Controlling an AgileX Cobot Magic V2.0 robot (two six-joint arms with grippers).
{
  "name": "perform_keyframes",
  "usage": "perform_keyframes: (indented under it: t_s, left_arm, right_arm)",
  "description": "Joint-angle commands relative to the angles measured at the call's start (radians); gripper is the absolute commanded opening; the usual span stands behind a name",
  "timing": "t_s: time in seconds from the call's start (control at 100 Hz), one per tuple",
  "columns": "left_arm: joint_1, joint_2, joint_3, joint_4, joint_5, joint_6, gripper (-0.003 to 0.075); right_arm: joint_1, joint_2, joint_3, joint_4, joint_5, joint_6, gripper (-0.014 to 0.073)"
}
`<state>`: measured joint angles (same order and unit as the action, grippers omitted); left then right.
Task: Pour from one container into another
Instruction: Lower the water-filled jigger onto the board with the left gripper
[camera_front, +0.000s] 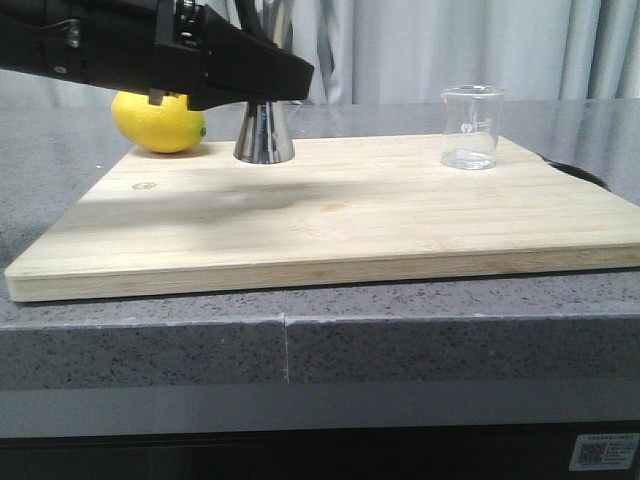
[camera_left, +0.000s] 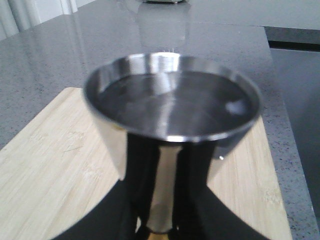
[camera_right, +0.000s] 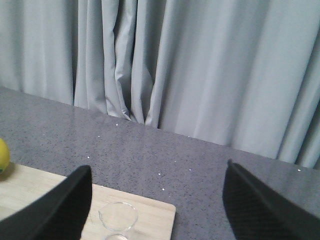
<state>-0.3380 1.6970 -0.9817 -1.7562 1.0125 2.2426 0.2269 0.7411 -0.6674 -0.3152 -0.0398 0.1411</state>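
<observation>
Steel jigger (camera_front: 265, 130) in left pincer (camera_left: 157, 220)

A small clear glass beaker (camera_front: 471, 127) stands upright near the far right corner of a pale wooden cutting board (camera_front: 330, 215), with a flared pouring lip and faint white markings. A polished steel hourglass jigger (camera_front: 265, 132) is held upright above the board in the left gripper, well apart to the beaker's left. Its upper cup is wide, round and shiny inside.
</observation>
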Motion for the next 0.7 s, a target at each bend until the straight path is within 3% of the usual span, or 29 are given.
perform_keyframes:
  t_s: [0.0, 0.69]
  left_arm:
    - [0.013, -0.037, -0.03, -0.094, 0.064, 0.011, 0.0018]
    - [0.023, 0.02, -0.048, -0.094, 0.082, 0.056, 0.0018]
  right_arm:
    - [-0.001, -0.047, -0.021, -0.003, -0.018, 0.001, 0.0496]
    - [-0.001, -0.077, -0.021, 0.009, 0.04, 0.001, 0.0494]
